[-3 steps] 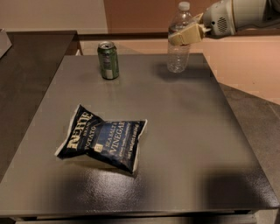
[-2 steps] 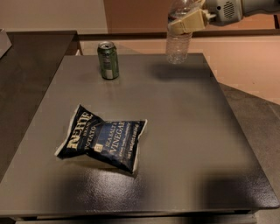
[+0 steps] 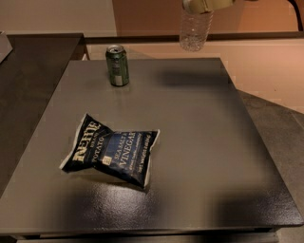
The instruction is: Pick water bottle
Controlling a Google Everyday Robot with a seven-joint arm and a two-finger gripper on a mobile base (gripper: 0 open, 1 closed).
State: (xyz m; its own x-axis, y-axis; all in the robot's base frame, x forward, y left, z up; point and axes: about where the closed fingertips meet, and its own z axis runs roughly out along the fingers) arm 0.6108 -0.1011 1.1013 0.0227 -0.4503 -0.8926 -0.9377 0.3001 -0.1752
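The water bottle (image 3: 194, 29), clear and ribbed, hangs in the air above the far right part of the grey table (image 3: 199, 142). Only its lower body shows; its cap and shoulder are cut off by the top edge. My gripper (image 3: 202, 5) is at the very top edge of the view, shut on the bottle's upper part. The bottle's shadow lies on the table just below it.
A green drink can (image 3: 117, 65) stands upright at the far left of the table. A dark blue chip bag (image 3: 111, 154) lies flat left of centre. A darker counter (image 3: 28, 80) adjoins the table on the left.
The gripper has lifted the water bottle off the table and carried it upward, so its top and most of the gripper now leave the view. The can and bag have not moved.
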